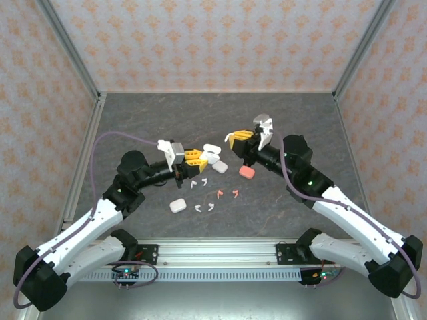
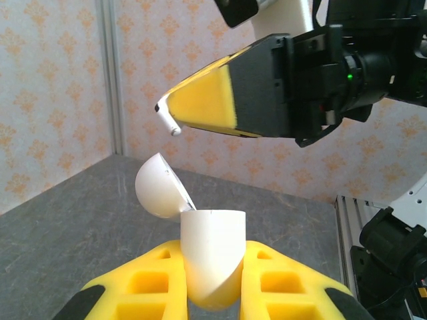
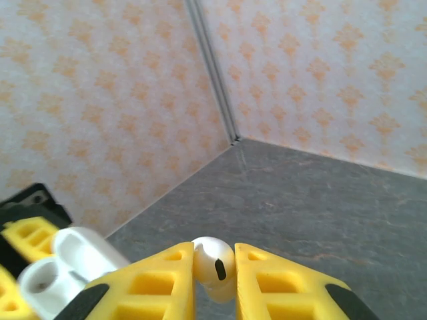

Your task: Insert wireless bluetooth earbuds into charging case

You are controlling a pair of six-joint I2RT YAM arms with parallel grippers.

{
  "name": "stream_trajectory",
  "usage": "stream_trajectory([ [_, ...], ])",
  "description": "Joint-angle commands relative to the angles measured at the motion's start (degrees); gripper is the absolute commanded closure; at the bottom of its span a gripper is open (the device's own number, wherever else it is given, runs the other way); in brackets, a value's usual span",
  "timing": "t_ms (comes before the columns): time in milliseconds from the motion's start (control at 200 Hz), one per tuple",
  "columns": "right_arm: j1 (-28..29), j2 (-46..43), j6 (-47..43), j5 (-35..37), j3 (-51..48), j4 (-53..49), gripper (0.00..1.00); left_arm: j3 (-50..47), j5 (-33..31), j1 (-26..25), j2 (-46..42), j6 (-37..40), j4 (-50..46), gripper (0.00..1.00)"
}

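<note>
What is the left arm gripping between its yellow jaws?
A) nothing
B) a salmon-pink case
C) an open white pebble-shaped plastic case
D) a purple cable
C: in the left wrist view the open white pebble-shaped plastic case sits clamped between the yellow jaws, its lid flipped up.

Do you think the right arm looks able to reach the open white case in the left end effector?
Probably yes. The right end effector, shut on a white earbud, hovers close to the open white case in the left end effector; the lid is tipped back and nothing lies between them.
</note>
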Motion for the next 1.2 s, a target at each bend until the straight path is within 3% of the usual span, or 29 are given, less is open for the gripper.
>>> stream_trajectory([
  [0, 2.3, -0.1, -3.7, -0.3, 0.5, 3.2, 0.82, 0.1, -0.7, -0.4, 0.2, -0.9, 3.7, 1.0],
  [445, 7.6, 3.1, -6.0, 0.0, 1.5, 3.3, 0.82, 0.4, -1.8, -0.5, 0.8, -1.3, 3.5, 1.0],
  [1196, 8.0, 5.1, -4.1, -3.6, 2.5, 5.3, 0.82, -0.2, -3.1, -0.7, 1.0, -2.0, 4.1, 1.0],
])
